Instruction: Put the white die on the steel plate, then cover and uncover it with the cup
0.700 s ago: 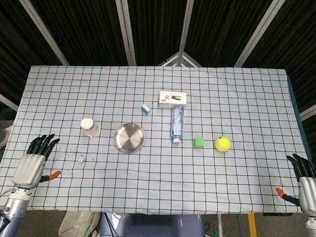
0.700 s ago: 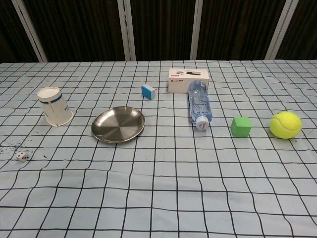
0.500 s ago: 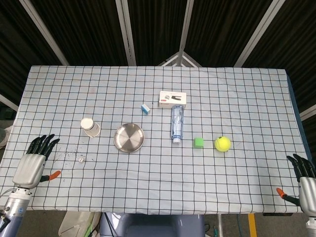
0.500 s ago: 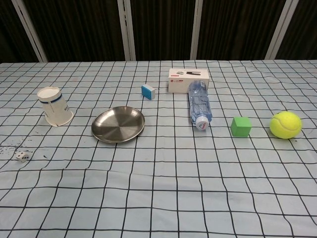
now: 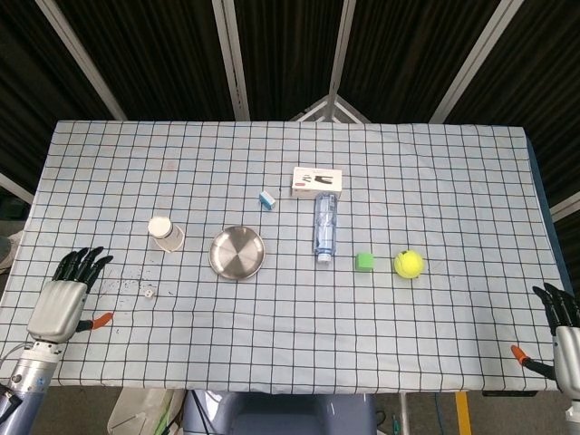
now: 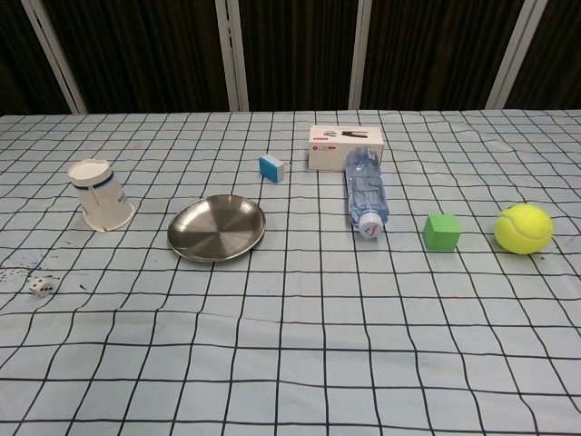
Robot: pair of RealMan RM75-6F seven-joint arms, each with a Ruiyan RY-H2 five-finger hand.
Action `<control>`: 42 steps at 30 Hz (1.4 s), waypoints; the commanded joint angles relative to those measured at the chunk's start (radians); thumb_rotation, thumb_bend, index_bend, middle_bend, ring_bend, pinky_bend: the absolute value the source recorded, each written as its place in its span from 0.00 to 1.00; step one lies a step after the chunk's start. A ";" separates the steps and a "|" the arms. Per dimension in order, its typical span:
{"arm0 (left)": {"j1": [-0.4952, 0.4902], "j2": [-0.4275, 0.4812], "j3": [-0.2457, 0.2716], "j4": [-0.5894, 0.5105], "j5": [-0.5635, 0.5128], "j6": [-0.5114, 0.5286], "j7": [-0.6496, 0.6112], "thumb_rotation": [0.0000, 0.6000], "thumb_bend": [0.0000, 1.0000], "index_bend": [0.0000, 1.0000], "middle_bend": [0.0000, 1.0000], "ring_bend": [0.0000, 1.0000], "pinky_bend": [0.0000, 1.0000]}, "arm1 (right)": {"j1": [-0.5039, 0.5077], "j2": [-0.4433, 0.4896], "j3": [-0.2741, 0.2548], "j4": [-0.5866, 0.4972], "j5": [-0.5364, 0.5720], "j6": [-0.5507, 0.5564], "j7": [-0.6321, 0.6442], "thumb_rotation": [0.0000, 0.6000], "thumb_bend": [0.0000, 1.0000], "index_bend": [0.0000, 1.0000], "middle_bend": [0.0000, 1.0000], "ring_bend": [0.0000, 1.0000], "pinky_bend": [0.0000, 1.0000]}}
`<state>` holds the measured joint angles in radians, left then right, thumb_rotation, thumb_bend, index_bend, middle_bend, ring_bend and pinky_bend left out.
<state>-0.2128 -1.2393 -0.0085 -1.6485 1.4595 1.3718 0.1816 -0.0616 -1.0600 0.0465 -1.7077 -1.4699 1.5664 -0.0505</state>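
Note:
A small white die [image 5: 149, 293] [image 6: 39, 288] lies on the checked cloth near the front left. The steel plate [image 5: 237, 252] [image 6: 217, 227] sits right of it, bare. A white paper cup [image 5: 165, 233] [image 6: 100, 195] with a blue band stands upside down, left of the plate. My left hand [image 5: 63, 294] hovers at the table's front left corner, fingers spread, holding nothing, left of the die. My right hand [image 5: 564, 328] is at the front right edge, fingers apart and empty. Neither hand shows in the chest view.
A clear water bottle [image 5: 325, 226] lies on its side right of the plate, behind it a white box [image 5: 316, 181] and a small blue-white block [image 5: 266, 199]. A green cube [image 5: 364, 262] and a yellow tennis ball [image 5: 408, 264] sit further right.
Both hands have drifted slightly to the right; the right one more so. The objects have not moved.

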 commanded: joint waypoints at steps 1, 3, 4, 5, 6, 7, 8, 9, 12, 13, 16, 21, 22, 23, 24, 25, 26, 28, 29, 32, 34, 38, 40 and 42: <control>-0.005 -0.012 -0.002 0.015 0.010 0.001 -0.005 1.00 0.21 0.18 0.07 0.00 0.04 | 0.000 0.001 -0.002 -0.003 0.001 -0.003 0.002 1.00 0.04 0.16 0.12 0.12 0.02; -0.006 -0.022 -0.001 0.028 0.018 0.002 -0.007 1.00 0.21 0.20 0.07 0.00 0.04 | 0.000 0.002 -0.001 -0.005 0.001 -0.003 0.004 1.00 0.04 0.16 0.12 0.11 0.02; -0.008 -0.027 0.001 0.035 0.020 -0.003 -0.006 1.00 0.21 0.21 0.07 0.00 0.04 | 0.000 0.002 -0.001 -0.006 0.001 -0.003 0.005 1.00 0.04 0.16 0.12 0.11 0.02; -0.009 -0.029 0.002 0.037 0.020 -0.008 -0.006 1.00 0.21 0.22 0.07 0.00 0.04 | -0.001 0.003 -0.001 -0.007 0.001 -0.003 0.005 1.00 0.04 0.16 0.12 0.11 0.02; -0.013 -0.032 0.004 0.040 0.019 -0.018 -0.006 1.00 0.21 0.23 0.07 0.00 0.04 | -0.001 0.003 -0.001 -0.008 0.003 -0.004 0.006 1.00 0.04 0.16 0.12 0.12 0.02; -0.018 -0.032 0.008 0.039 0.017 -0.034 -0.004 1.00 0.23 0.24 0.06 0.00 0.04 | -0.002 0.004 -0.001 -0.010 0.003 -0.001 0.006 1.00 0.04 0.16 0.12 0.11 0.02; -0.024 -0.030 0.011 0.033 0.011 -0.053 -0.001 1.00 0.24 0.25 0.06 0.00 0.04 | -0.002 0.004 -0.002 -0.011 0.002 -0.002 0.004 1.00 0.04 0.16 0.12 0.11 0.02; -0.029 -0.026 0.014 0.028 0.007 -0.069 0.005 1.00 0.25 0.25 0.05 0.00 0.04 | -0.002 0.004 -0.002 -0.011 0.002 -0.002 0.002 1.00 0.04 0.16 0.12 0.11 0.02; -0.043 -0.008 0.020 0.003 -0.037 -0.127 0.049 1.00 0.25 0.25 0.04 0.00 0.04 | -0.003 0.003 -0.003 -0.013 0.003 -0.003 0.000 1.00 0.04 0.16 0.12 0.12 0.02; -0.046 -0.003 0.020 -0.006 -0.058 -0.144 0.065 1.00 0.25 0.25 0.03 0.00 0.04 | -0.003 0.003 -0.003 -0.013 0.004 -0.004 0.000 1.00 0.04 0.16 0.12 0.12 0.02; -0.060 0.014 0.016 -0.046 -0.136 -0.203 0.125 1.00 0.25 0.27 0.03 0.00 0.04 | -0.002 0.002 -0.001 -0.012 0.008 -0.006 0.001 1.00 0.04 0.16 0.12 0.12 0.02; -0.082 0.006 -0.005 -0.063 -0.207 -0.230 0.192 1.00 0.26 0.30 0.04 0.00 0.04 | -0.001 0.001 -0.001 -0.010 0.011 -0.010 0.004 1.00 0.04 0.16 0.12 0.12 0.02; -0.086 -0.005 -0.012 -0.054 -0.216 -0.227 0.203 1.00 0.27 0.31 0.04 0.00 0.04 | -0.001 0.002 -0.001 -0.010 0.010 -0.009 0.004 1.00 0.04 0.16 0.12 0.12 0.02; -0.088 -0.012 -0.015 -0.049 -0.221 -0.227 0.210 1.00 0.27 0.31 0.04 0.00 0.04 | -0.001 0.002 -0.001 -0.011 0.009 -0.009 0.004 1.00 0.04 0.16 0.12 0.12 0.02; -0.094 -0.022 -0.020 -0.042 -0.232 -0.231 0.218 1.00 0.28 0.32 0.04 0.00 0.04 | -0.002 0.001 -0.002 -0.011 0.008 -0.008 0.004 1.00 0.04 0.16 0.12 0.12 0.02; -0.097 -0.028 -0.023 -0.037 -0.237 -0.233 0.223 1.00 0.28 0.32 0.04 0.00 0.04 | -0.002 0.001 -0.002 -0.011 0.007 -0.009 0.004 1.00 0.04 0.16 0.12 0.12 0.02; -0.101 -0.035 -0.026 -0.031 -0.242 -0.236 0.226 1.00 0.29 0.33 0.05 0.00 0.04 | -0.001 0.002 -0.002 -0.012 0.008 -0.010 0.004 1.00 0.04 0.16 0.12 0.12 0.02; -0.111 -0.051 -0.035 -0.015 -0.251 -0.241 0.234 1.00 0.31 0.34 0.05 0.00 0.04 | -0.001 0.000 -0.002 -0.011 0.010 -0.012 0.004 1.00 0.04 0.16 0.12 0.12 0.02; -0.118 -0.063 -0.040 -0.002 -0.258 -0.245 0.242 1.00 0.31 0.34 0.05 0.00 0.04 | -0.001 0.000 -0.002 -0.010 0.010 -0.013 0.003 1.00 0.04 0.16 0.12 0.12 0.02; -0.135 -0.090 -0.050 0.028 -0.275 -0.257 0.259 1.00 0.32 0.34 0.05 0.00 0.04 | 0.001 -0.002 -0.002 -0.008 0.014 -0.017 0.001 1.00 0.04 0.16 0.12 0.12 0.02; -0.147 -0.106 -0.052 0.045 -0.292 -0.271 0.278 1.00 0.32 0.34 0.05 0.00 0.04 | 0.002 -0.003 -0.001 -0.008 0.016 -0.020 -0.001 1.00 0.04 0.16 0.12 0.12 0.02; -0.168 -0.128 -0.053 0.065 -0.308 -0.299 0.297 1.00 0.32 0.34 0.06 0.00 0.04 | 0.003 -0.005 0.000 -0.005 0.023 -0.025 -0.003 1.00 0.04 0.16 0.12 0.11 0.02; -0.175 -0.137 -0.053 0.073 -0.308 -0.304 0.301 1.00 0.32 0.34 0.06 0.00 0.04 | 0.003 -0.005 0.000 -0.004 0.025 -0.027 -0.005 1.00 0.04 0.16 0.12 0.12 0.02; -0.182 -0.147 -0.052 0.081 -0.309 -0.309 0.311 1.00 0.32 0.34 0.06 0.00 0.04 | 0.004 -0.006 0.000 -0.003 0.027 -0.029 -0.006 1.00 0.04 0.16 0.12 0.12 0.02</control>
<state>-0.3907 -1.3819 -0.0611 -1.5710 1.1516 1.0659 0.4880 -0.0580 -1.0661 0.0463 -1.7112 -1.4431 1.5375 -0.0562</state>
